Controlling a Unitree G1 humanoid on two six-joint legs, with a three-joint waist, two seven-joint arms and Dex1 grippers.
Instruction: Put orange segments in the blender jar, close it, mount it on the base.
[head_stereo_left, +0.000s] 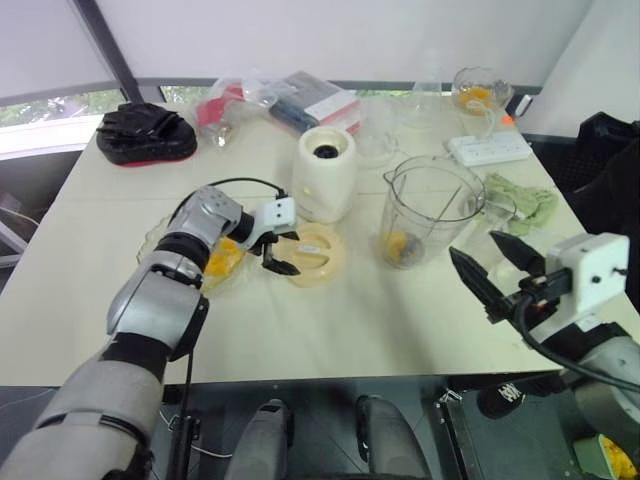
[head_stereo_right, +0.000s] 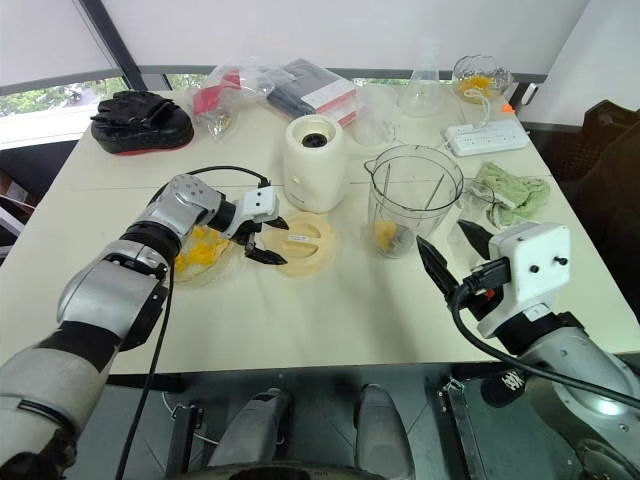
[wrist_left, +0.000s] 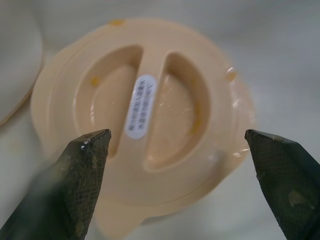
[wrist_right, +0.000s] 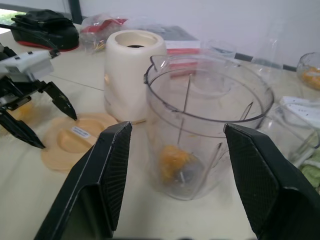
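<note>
The blender jar (head_stereo_left: 432, 212) is standing upright and lidless on the pale worktop (head_stereo_left: 350, 320), just to the right of the base (head_stereo_left: 324, 173), with orange segments (head_stereo_left: 398, 245) lying at its bottom. In the left eye view the left pincer (head_stereo_left: 284, 251) is hovering over the near-left rim of the flat cream lid (head_stereo_left: 314, 254), fingers spread apart and holding nothing, while a clear dish (head_stereo_left: 222, 262) with more orange pieces is sitting under that forearm. The right pincer (head_stereo_left: 492, 268) is poised near the front right of the jar, its fingers also apart and empty. A white power strip (head_stereo_left: 490, 149) and a green cloth (head_stereo_left: 524, 202) are lying behind it.

The left wrist view is adding the lid's detail: a raised centre bar with a white label (wrist_left: 140, 106) and two recessed halves, framed between the two dark fingertips (wrist_left: 82, 165).

The right wrist view is looking level across the worktop, showing the blades (wrist_right: 184, 176) inside the jar beside the fruit, the base's dark socket (wrist_right: 135, 46) and the left pincer over the lid.
</note>
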